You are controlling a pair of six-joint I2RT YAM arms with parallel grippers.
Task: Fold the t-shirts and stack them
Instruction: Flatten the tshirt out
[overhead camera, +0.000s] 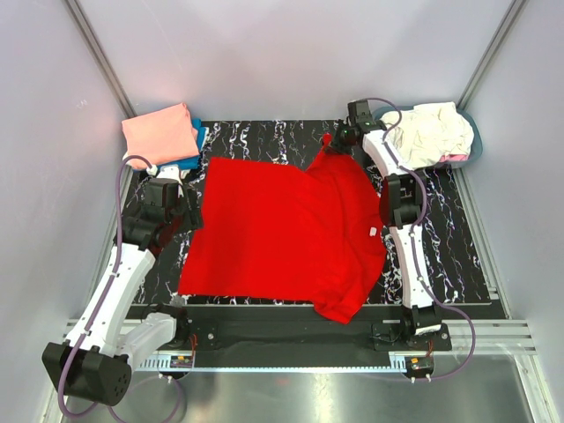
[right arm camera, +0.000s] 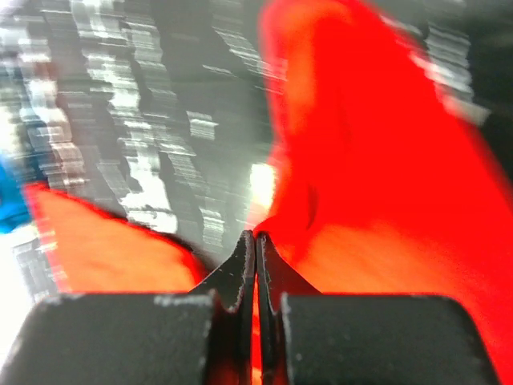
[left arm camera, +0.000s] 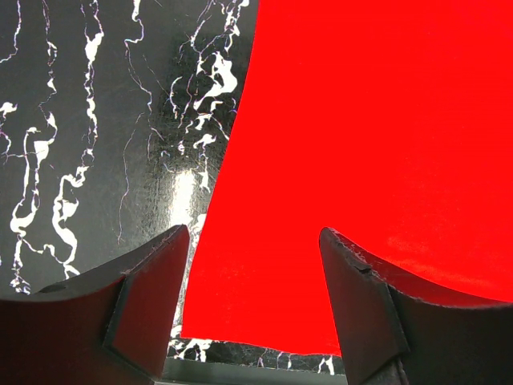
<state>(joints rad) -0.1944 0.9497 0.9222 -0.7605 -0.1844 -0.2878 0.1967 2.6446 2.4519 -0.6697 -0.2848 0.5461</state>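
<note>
A bright red t-shirt (overhead camera: 282, 233) lies spread on the black marbled mat (overhead camera: 449, 256). My right gripper (overhead camera: 339, 138) is shut on a sleeve of it at the far edge and holds the cloth pinched and lifted; the right wrist view shows red fabric (right arm camera: 377, 184) between the closed jaws (right arm camera: 255, 237). My left gripper (overhead camera: 181, 216) is open and empty at the shirt's left edge; in the left wrist view (left arm camera: 252, 241) the shirt's corner (left arm camera: 321, 200) lies between the spread fingers. A salmon-pink shirt (overhead camera: 159, 134) lies folded on a blue one (overhead camera: 200, 139) at the far left.
A grey-blue basket (overhead camera: 472, 132) at the far right holds cream and white shirts (overhead camera: 432, 134) with a pink edge showing. Grey walls close in the sides and back. A metal rail (overhead camera: 291, 335) runs along the near edge.
</note>
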